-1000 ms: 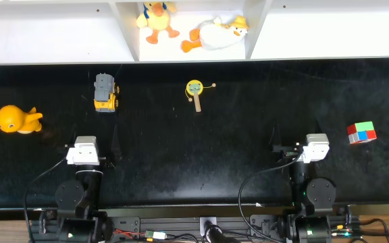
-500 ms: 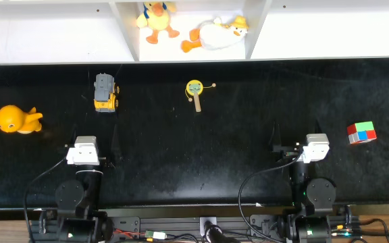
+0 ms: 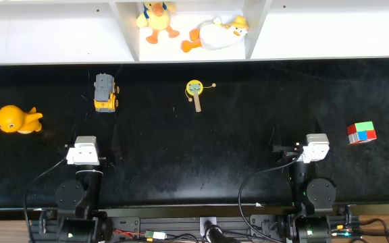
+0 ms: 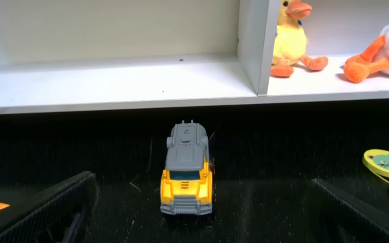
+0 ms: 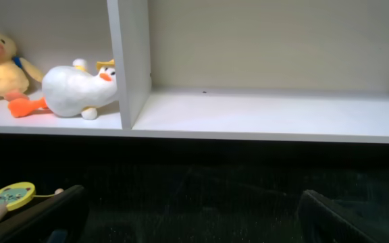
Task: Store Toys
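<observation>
Plainly, the left gripper (image 3: 92, 140) has its jaws spread wide and holds nothing; a toy truck (image 4: 186, 172) sits straight ahead of the gap, apart from both fingers, its front facing the jaws. An orange toy (image 3: 17, 119) lies off to that gripper's left, on the black table (image 3: 248, 162). The right gripper (image 3: 296, 140) is likewise wide and holds nothing. A rattle (image 5: 9, 197) lies ahead and to its left, a colour cube (image 3: 361, 132) to its right. Beyond both, the white shelf (image 3: 59, 34) holds a yellow plush duck (image 3: 155, 17) and a white plush goose (image 3: 215, 32) in its middle compartment.
</observation>
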